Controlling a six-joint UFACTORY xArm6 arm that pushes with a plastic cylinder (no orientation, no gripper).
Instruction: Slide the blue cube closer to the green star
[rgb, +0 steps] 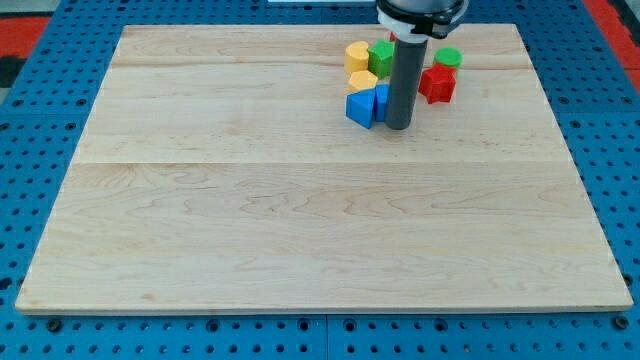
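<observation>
Right now my tip (397, 126) presses the table just right of the blue cube (360, 107), touching it or nearly so; being a bare rod, it grips nothing. The green star (381, 55) sits above the cube, toward the view's top, so from this side a push would likely send the cube leftward, away from the star. One yellow block crowds between cube and star, blocking the straight path, while a red block (437, 84) and green cylinder (447, 58) stand right of the cube.
</observation>
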